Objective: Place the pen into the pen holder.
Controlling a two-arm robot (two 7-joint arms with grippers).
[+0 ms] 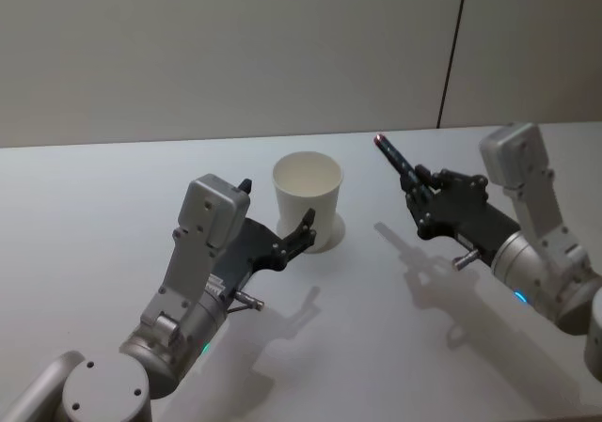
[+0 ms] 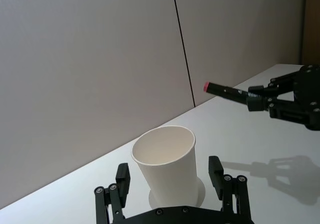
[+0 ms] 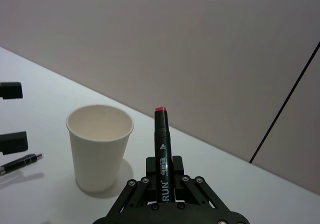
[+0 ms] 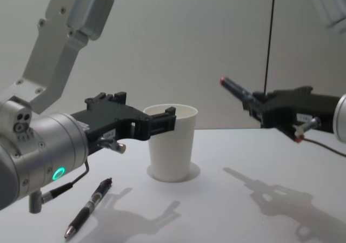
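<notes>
The pen holder [image 1: 307, 196] is a plain white paper cup standing upright at the table's middle. My left gripper [image 1: 277, 206] is open, one finger on each side of the cup [image 2: 165, 154] with small gaps, high near its rim. The pen [image 1: 393, 156], a black marker with a red end, is held in the air to the right of the cup, and my right gripper [image 1: 419, 185] is shut on its lower half. The marker's red end [image 3: 160, 109] points up and toward the cup [image 3: 97, 144], slightly above rim height [image 4: 223, 81].
A second pen, a black ballpoint [image 4: 89, 208], lies on the table [image 1: 376, 347] near the left arm, in front of the cup. A plain wall with a dark vertical seam [image 1: 453, 55] stands behind the table.
</notes>
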